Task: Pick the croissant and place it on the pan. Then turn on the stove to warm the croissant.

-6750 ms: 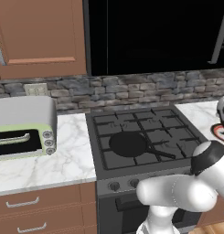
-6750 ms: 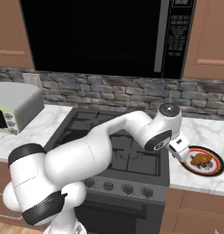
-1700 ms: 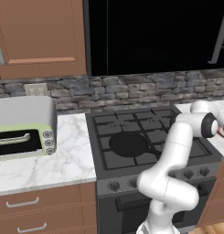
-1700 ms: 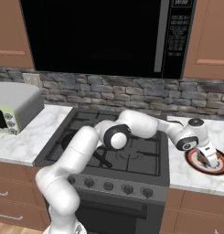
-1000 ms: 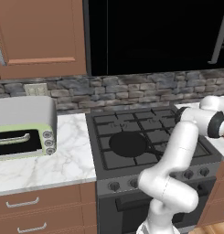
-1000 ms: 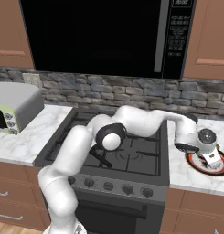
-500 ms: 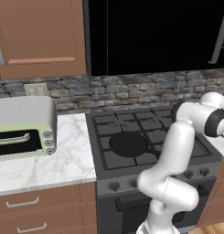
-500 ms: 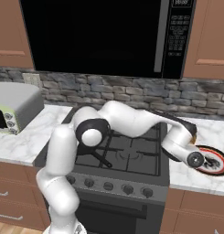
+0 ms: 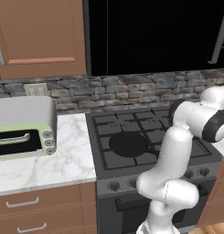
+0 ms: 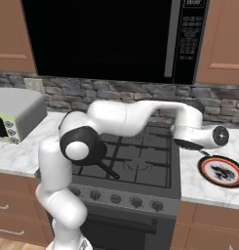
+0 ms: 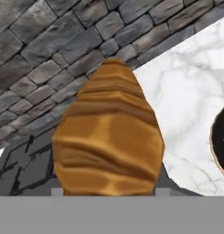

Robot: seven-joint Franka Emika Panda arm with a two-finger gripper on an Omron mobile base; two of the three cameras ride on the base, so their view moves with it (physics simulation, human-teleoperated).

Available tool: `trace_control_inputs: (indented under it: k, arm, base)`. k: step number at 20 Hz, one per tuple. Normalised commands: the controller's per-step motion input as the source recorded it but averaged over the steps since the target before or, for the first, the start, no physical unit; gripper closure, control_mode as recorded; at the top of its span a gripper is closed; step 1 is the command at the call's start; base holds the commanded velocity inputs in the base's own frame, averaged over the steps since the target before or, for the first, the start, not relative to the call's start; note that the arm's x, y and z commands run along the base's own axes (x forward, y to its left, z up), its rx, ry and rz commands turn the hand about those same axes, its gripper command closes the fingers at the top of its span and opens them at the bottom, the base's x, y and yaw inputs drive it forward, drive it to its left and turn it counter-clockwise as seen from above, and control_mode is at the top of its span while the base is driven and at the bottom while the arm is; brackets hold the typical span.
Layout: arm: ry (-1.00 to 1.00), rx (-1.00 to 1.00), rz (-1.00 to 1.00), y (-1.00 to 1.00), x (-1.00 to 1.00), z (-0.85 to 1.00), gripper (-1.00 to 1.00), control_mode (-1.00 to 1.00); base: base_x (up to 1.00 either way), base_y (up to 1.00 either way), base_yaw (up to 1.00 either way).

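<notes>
Hand: my hand (image 10: pixel 219 135) is closed on the croissant (image 11: pixel 109 137), which sits centre frame in the hand view.
Done: croissant picked off the plate (image 10: pixel 222 171), lower right.
Left: set it on the pan (image 9: pixel 127 142), centre; then light the stove (image 9: pixel 145 137).

Glossy white arm (image 10: pixel 126 116) built of rounded, tube-like segments. Bulbous white shoulder and elbow housings, each capped with a round white joint disc ringed in black. Thick white trunk section low in front of the stove (image 9: pixel 131 146). Smooth shells throughout, no visible cables, screws or markings.
</notes>
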Motion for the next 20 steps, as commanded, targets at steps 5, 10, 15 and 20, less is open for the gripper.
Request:
trace_control_inputs:
  k: [5,10,15,20]
  arm:
    - [0.0,-0.08,0.01,1.0,-0.66,1.0,1.0,-1.0]
    - [-0.02,-0.07,-0.04,1.0,-0.49,0.83,1.0,-1.0]
    - [0.05,-0.12,-0.11,1.0,-0.06,0.53,1.0,-1.0]
    - [0.19,-0.13,-0.18,1.0,0.0,0.01,1.0,-1.0]
  base:
    - [0.0,0.0,0.0]
    - [0.0,0.0,0.0]
    - [0.0,0.0,0.0]
    - [0.0,0.0,0.0]
